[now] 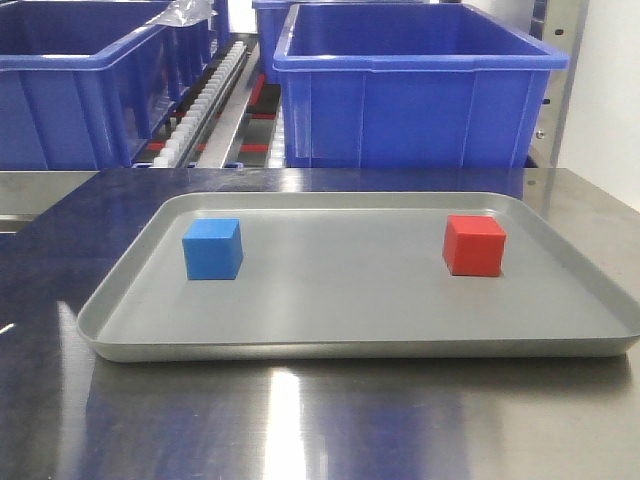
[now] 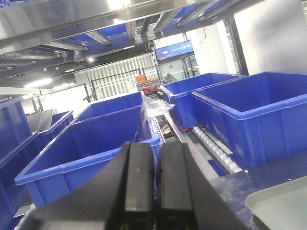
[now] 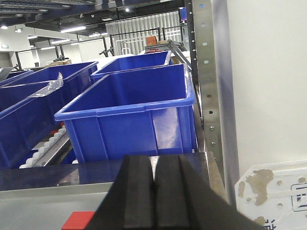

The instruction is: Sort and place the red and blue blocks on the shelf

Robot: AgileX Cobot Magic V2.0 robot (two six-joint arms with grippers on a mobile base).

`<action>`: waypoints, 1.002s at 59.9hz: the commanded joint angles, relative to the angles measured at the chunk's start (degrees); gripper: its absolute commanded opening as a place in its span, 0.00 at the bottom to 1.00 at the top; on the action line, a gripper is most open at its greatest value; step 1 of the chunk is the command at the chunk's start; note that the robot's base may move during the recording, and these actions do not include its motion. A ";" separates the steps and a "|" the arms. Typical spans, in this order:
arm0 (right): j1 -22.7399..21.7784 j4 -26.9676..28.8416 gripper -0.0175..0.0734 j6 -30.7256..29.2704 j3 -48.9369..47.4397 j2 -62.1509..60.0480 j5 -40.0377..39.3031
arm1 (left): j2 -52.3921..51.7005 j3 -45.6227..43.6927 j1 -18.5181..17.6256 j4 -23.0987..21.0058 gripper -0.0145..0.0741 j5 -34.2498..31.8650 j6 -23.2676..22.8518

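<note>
Where the left wrist camera looks forward, shows the left claw (image 2: 156, 153) clenched, pads pressed flat together on nothing. Ahead of that claw and to its left, a large blue bin (image 2: 86, 153); ahead and to its right, a white roller track (image 2: 216, 148) and more bins beyond it. Low to the right of the left claw, one rounded corner of the grey tray (image 2: 283, 206). Overhead, a steel rail of the shelf (image 2: 72, 19). Likewise clenched and grasping nothing: the right claw (image 3: 154, 165), pads shut tight against each other. Just below and left of the right claw, near but apart from it, a corner of the red block (image 3: 79, 220). Straight ahead of the right claw, another blue bin (image 3: 129, 120); to its right, a perforated steel upright of the shelf and then a white wall (image 3: 268, 72). From the front camera, neither claw in sight: only the tray flat on the steel tabletop (image 1: 300, 430), with the blue block (image 1: 212, 248) toward the left claw's side and the red block toward the right claw's side. Both upright on the tray floor, well apart, nowhere on the shelf yet.
</note>
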 commanded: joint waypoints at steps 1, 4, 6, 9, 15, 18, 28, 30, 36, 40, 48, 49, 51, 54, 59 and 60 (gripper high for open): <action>0.06 -0.13 0.26 -0.06 -1.22 -0.43 -4.84 | -0.80 2.16 -0.48 -1.23 0.30 -3.84 -0.36; 0.06 -0.13 0.26 -0.06 -1.22 -0.43 -4.84 | -0.80 2.16 -0.48 -1.23 0.30 -3.84 -0.36; 0.06 -0.13 0.26 -0.06 -1.22 -0.43 -4.84 | -0.80 2.16 -0.48 -1.23 0.30 -3.84 -0.36; 0.06 -0.13 0.26 -0.06 -1.22 -0.43 -4.84 | -0.80 2.16 -0.48 -1.23 0.30 -3.84 -0.36; 0.06 -0.13 0.26 -0.06 -1.22 -0.43 -4.84 | -0.80 2.16 -0.48 -1.23 0.30 -3.84 -0.36; 0.06 -0.13 0.26 -0.06 -1.22 -0.43 -4.84 | -0.80 2.16 -0.48 -1.23 0.30 -3.84 -0.36; 0.06 -0.13 0.26 -0.06 -1.22 -0.43 -4.84 | -0.80 2.16 -0.48 -1.23 0.30 -3.84 -0.36; 0.06 -0.13 0.26 -0.06 -1.22 -0.43 -4.84 | -0.80 2.16 -0.48 -1.23 0.30 -3.84 -0.36; 0.06 -0.13 0.26 -0.06 -1.22 -0.43 -4.84 | -0.80 2.16 -0.48 -1.23 0.30 -3.84 -0.36; 0.06 -0.13 0.26 -0.06 -1.22 -0.43 -4.84 | -0.80 2.16 -0.48 -1.23 0.30 -3.84 -0.36; 0.06 -0.13 0.26 -0.06 -1.22 -0.43 -4.84 | -0.80 2.16 -0.48 -1.23 0.30 -3.84 -0.36; 0.06 -0.13 0.26 -0.06 -1.22 -0.43 -4.84 | -0.80 2.16 -0.48 -1.23 0.30 -3.84 -0.36; 0.06 -0.13 0.26 -0.06 -1.22 -0.43 -4.84 | -0.80 2.16 -0.48 -1.23 0.30 -3.84 -0.36; 0.06 -0.13 0.26 -0.06 -1.22 -0.43 -4.96 | -0.80 2.16 -0.48 -1.23 0.30 -3.84 -0.36; 0.06 -0.13 0.26 -0.06 -1.22 -0.43 -5.13 | -0.80 2.16 -0.48 -1.23 0.30 -3.84 -0.36; 0.06 -0.13 0.26 -0.06 -1.22 -0.43 -5.13 | -0.80 2.16 -0.48 -1.23 0.30 -3.84 -0.36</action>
